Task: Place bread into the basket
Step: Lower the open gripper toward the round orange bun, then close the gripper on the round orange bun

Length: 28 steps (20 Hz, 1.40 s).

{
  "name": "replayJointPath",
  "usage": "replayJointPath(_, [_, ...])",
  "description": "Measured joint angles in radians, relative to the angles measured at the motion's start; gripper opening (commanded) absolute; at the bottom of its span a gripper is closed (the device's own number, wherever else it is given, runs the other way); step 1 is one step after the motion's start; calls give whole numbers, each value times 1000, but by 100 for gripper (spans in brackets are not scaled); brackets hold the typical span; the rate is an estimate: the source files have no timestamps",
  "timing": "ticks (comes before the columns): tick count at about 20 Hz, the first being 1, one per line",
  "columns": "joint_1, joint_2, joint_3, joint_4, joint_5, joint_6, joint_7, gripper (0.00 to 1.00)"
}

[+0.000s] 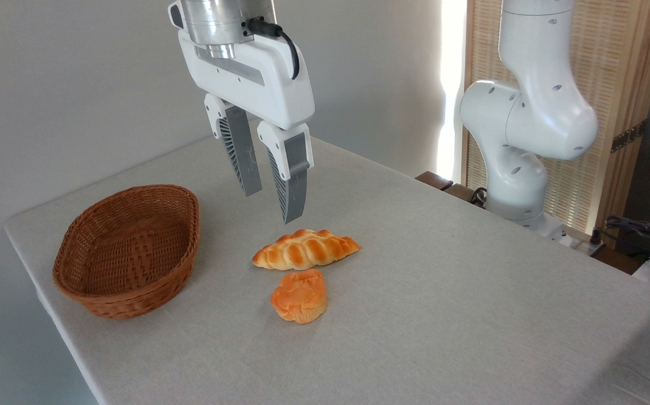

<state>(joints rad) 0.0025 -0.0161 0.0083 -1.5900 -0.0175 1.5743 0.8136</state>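
- Bread, my small lumpy orange bun [299, 296], lies on the grey table [443, 315], just before the golden braided loaf [306, 249].
- My claw [273, 202] hangs above the loaf, fingers fully parted, gripping nothing (pointing down).
- Oval brown wicker basket [128, 250] sits left, apart.

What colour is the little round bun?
Orange, seen in the fixed camera view: the bun.

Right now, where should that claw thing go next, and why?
Probably toward the camera and down over the orange bun: the gripper hangs open and empty above the braided loaf, and the wicker basket holds nothing yet.
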Motion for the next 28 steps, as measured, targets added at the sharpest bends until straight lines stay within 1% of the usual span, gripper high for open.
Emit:
replayJointPath(16, [1, -10, 0, -12, 0, -1, 2, 100])
replayJointPath(20, [0, -42, 0, -108, 0, 11, 28, 100])
replayJointPath(22, [1, -57, 0, -167, 0, 46, 30, 100])
replayJointPath(24, [-1, -72, -1, -232, 0, 101, 30, 100])
replayJointPath(28, [-23, -78, -10, -380, 0, 258, 31, 100])
